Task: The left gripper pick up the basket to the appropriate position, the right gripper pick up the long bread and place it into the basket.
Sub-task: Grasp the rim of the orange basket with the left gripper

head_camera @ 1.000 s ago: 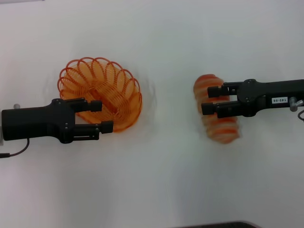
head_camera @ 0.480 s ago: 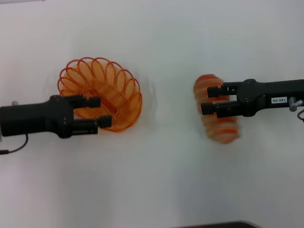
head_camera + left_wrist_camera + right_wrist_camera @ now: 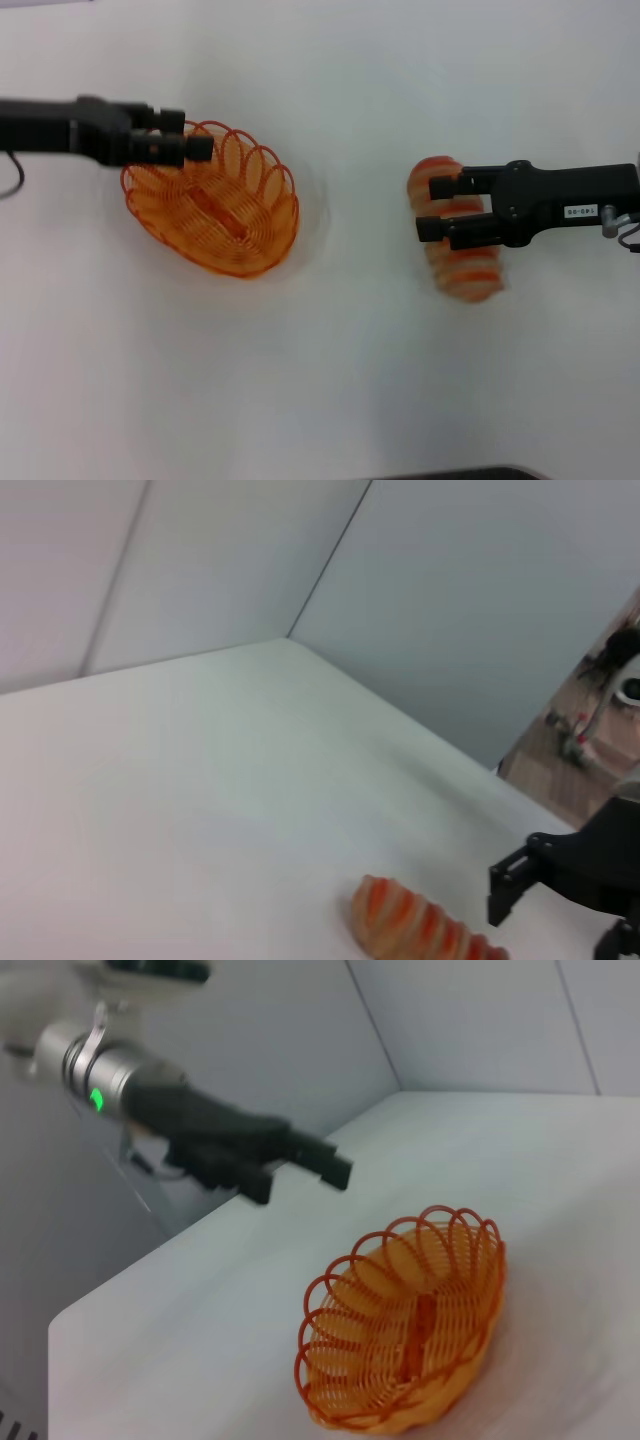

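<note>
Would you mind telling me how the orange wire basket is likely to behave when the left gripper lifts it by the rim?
The basket is open looped wire, so probably light. Gripped at one side by the left gripper, its oval body may tilt. The thin scalloped loops look springy and could flex or slip between the fingers.

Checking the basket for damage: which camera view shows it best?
The right wrist view: the basket shows whole and close, loops distinct. In the head view the left pincer overlaps its far rim. The left wrist view misses it.
</note>
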Controlling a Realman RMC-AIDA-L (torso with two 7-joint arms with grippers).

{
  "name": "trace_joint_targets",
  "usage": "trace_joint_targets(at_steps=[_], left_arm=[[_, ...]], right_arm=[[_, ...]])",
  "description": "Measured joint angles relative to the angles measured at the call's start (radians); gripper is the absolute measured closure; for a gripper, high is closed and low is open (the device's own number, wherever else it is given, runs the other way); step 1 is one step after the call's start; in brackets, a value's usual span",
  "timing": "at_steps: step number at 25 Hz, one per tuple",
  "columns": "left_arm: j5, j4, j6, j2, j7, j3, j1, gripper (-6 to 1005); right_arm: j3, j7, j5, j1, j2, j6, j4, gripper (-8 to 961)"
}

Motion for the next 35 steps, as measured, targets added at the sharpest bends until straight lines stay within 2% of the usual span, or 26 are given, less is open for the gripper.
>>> trace_joint_targets(at_steps=[4,10,14,18,21,28,35], left_arm=[[0.033,0.058,-0.026,0.013,-0.115,0.059,-0.053,204],[0.169,0.105,-0.107,0.034,-0.291,0.163,-0.149,205],[0.319,0.122,-0.198,0.031,-0.411,0.277,-0.212,205],[0.419,0.109,-0.251,0.027,-0.492,0.337,-0.261,205],[0.462,0.093,-0.283,0.016,-0.533,0.37,-0.28,205],[0.525,0.045,-0.34,-0.032,-0.565,0.419,-0.295,205],[0.558,-0.012,-0.423,-0.052,-0.572,0.434,-0.296,204]], right_arm=[[0.0,-0.034,0.0,0.008,0.005,0.0,-0.001,129],[0.001,-0.068,0.001,0.02,0.01,0.006,-0.002,128],[0.001,-0.079,0.001,0.021,0.016,0.019,-0.002,128],[0.004,-0.095,0.001,0.013,0.02,0.028,0.005,128],[0.012,-0.103,0.0,0.009,0.023,0.039,0.008,129],[0.017,-0.107,0.0,0.005,0.029,0.055,0.009,129],[0.017,-0.107,0.0,0.003,0.028,0.057,0.009,128]])
